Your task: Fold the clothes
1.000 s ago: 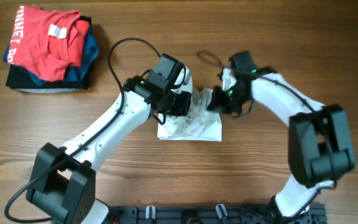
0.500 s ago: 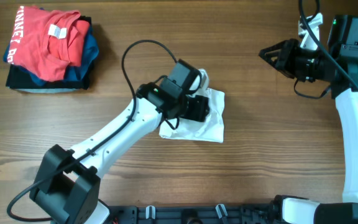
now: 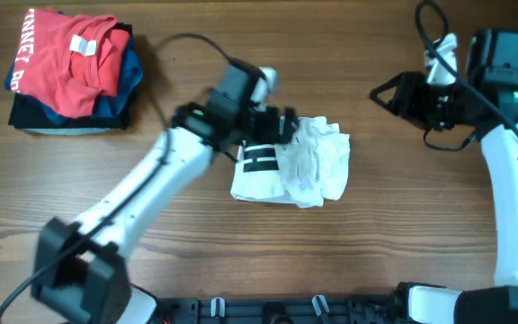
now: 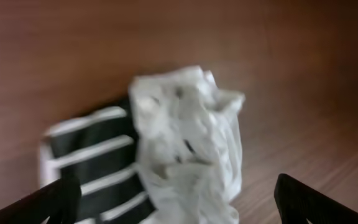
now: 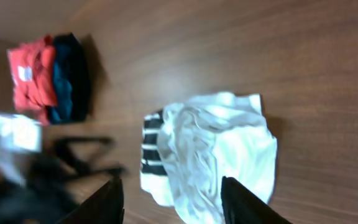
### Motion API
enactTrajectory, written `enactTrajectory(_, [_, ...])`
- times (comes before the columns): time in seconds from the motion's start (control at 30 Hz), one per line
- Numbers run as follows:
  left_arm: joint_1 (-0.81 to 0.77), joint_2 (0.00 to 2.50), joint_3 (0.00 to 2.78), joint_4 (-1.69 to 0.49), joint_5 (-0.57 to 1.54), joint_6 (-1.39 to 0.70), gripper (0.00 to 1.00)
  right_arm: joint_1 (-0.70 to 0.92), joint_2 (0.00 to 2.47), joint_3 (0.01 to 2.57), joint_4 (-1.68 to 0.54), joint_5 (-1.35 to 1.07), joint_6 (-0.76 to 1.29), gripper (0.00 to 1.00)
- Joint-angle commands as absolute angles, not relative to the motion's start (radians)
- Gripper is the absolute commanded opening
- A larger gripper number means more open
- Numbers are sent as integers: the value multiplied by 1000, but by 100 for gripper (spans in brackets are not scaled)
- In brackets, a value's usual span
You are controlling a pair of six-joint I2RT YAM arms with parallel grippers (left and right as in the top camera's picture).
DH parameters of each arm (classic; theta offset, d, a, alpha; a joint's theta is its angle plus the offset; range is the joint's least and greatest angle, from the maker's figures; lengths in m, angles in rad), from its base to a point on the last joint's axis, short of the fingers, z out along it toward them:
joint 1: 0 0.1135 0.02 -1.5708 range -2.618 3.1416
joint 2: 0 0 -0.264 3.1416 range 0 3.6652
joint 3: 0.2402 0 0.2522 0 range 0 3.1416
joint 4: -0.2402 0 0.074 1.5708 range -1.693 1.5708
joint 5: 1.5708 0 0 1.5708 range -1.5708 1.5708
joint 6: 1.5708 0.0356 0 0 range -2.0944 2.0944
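The clothes, a white T-shirt [image 3: 308, 164], lie bunched and wrinkled mid-table, with black lettering [image 3: 257, 162] showing on the left part. My left gripper [image 3: 277, 124] hovers just above the shirt's upper left edge. In the left wrist view the left gripper [image 4: 178, 183] is open, its fingers [image 4: 48, 202] wide apart, and the shirt [image 4: 185, 149] lies below it, not held. My right gripper [image 3: 385, 95] is well away to the right, pointing left. It is open and empty in the right wrist view [image 5: 171, 182], which looks across at the shirt [image 5: 216, 149].
A stack of folded garments with a red shirt [image 3: 66, 58] on top sits at the far left corner, also seen in the right wrist view as the stack [image 5: 48, 78]. A black rail [image 3: 313, 308] runs along the table's front edge. A cable [image 3: 434, 36] loops above the right arm.
Both grippers have opened and let go of the shirt. The right arm pulled away to the right. The left gripper lifted up-left, and the shirt loosened, showing the black lettering.
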State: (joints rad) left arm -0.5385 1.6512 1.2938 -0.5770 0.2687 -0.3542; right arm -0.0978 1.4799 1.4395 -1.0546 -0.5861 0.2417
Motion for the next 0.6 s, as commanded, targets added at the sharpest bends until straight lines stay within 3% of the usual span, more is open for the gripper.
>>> enactTrajectory(0.0, [-406, 1546, 1333, -630, 260, -351, 100, -25, 1539, 1375, -1076, -559, 151, 55])
enactTrajectory(0.1, [-327, 1541, 1333, -685, 260, -348, 100, 101, 1586, 1333, -1053, -521, 135, 59])
enactTrajectory(0.37, [-270, 1541, 1333, -720, 245, -345, 100, 360, 1724, 1320, -941, -355, 262, 59])
enactTrajectory(0.47, [-270, 1541, 1333, -720, 245, -344, 100, 400, 1768, 1320, -909, -289, 320, 54])
enactTrajectory(0.57, [-270, 1541, 1333, -725, 239, -344, 100, 419, 1813, 1320, -894, -251, 347, 44])
